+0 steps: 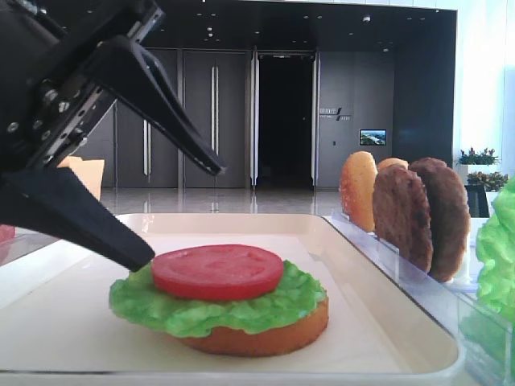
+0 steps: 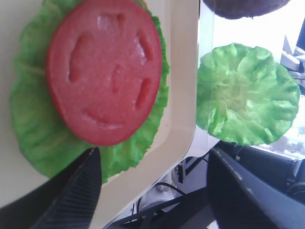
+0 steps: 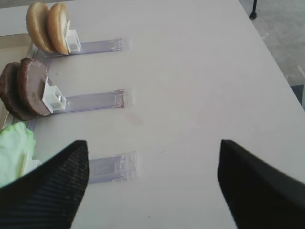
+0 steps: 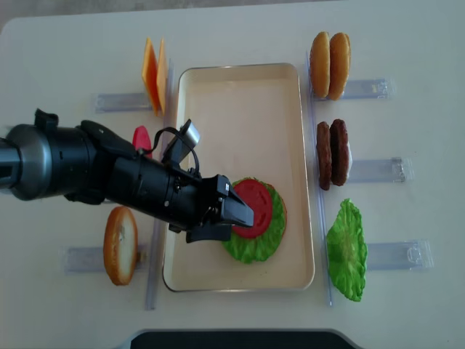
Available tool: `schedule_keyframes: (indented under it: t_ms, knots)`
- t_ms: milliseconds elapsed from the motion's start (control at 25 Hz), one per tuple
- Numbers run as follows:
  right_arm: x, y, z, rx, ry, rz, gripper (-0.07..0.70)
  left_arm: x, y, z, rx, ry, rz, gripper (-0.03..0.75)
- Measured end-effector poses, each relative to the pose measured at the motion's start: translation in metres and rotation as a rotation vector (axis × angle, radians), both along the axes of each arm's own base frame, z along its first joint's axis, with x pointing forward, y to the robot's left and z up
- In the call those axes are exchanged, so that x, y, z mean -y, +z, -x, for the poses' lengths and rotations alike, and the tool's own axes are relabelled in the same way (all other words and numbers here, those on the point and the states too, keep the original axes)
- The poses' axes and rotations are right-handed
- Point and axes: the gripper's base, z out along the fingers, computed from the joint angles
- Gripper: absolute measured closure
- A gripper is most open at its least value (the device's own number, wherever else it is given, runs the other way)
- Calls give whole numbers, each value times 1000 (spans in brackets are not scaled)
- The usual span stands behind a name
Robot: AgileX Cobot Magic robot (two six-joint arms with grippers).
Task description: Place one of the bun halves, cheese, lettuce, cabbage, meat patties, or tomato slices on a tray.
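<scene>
Left fingers (image 4: 236, 218) released, spread, holding nothing, at frame centre-left of the overhead view. Just right of them: tomato slice (image 4: 253, 208) flat atop lettuce (image 4: 254, 243) and bun half (image 1: 265, 338), lower tray (image 4: 240, 94). Right fingers (image 3: 152, 181) spread, empty, over desk (image 3: 200, 71), farther off.

Round golden-brown bottom bun half (image 1: 265, 336) mostly hidden beneath ruffled green lettuce leaf (image 1: 217, 304). Black left hand (image 4: 234, 212) covers flat red tomato slice's (image 4: 256, 209) left edge overhead. Right hand absent from overhead view.
</scene>
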Motion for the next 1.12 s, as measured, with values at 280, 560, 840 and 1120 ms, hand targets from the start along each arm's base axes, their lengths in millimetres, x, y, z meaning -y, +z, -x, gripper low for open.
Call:
schedule_keyframes:
  t_ms: [280,560,840,1120]
  knots:
    - [0,0,0,0,0,0,100,11,28,-30,143,-47,-3,191]
    - [0,0,0,0,0,0,100,17,74,-67,271,-88,-142,191]
    - [0,0,0,0,0,0,100,15,129,-97,396,-61,-298,191]
    - [0,0,0,0,0,0,100,-5,146,-108,390,-29,-465,191]
